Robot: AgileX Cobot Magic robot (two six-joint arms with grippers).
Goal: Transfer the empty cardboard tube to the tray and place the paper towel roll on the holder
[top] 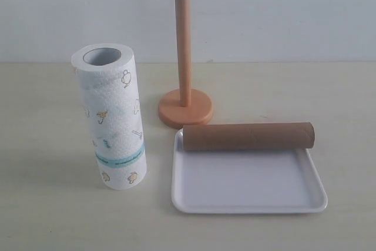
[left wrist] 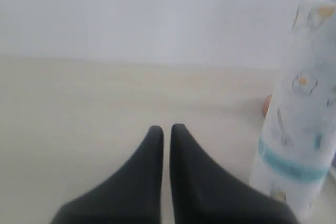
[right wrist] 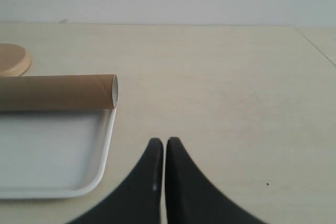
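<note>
Nearest the exterior camera lies the tray (top: 247, 195), shallow, white and round-cornered, on the pale worktop (top: 47, 216) toward its near edge and right of the middle. The empty cardboard tube (top: 248, 136) rests lengthwise along the tray's far rim, plain brown with faint spiral seams, its right end reaching a little past the tray's side. The paper towel roll (top: 111, 119) stands upright on the worktop left of the tray and apart from it: thick, white and embossed, with small yellow-orange prints, a teal band low down and a grey hollow core open at the top. The holder (top: 184, 86) stands behind the tray, nearer the worktop's far edge, with its round orange-tan base just beyond the tube and its thin pole running out of the top of the picture. Neither arm appears here.

The left wrist view adds the left tool (left wrist: 166, 129): two dark fingers closed to a thin slit, nothing between them, well above bare worktop. The roll stands off to one side, blurred (the teal band is the clearest mark on it).

The right wrist view shows the right tool (right wrist: 165, 141), likewise closed to a hairline gap and empty, near the tray's corner but not touching it. This view alone looks onto the tube's open end, pale inside, just at the tray's side rim, with a slice of the holder's base beyond.
</note>
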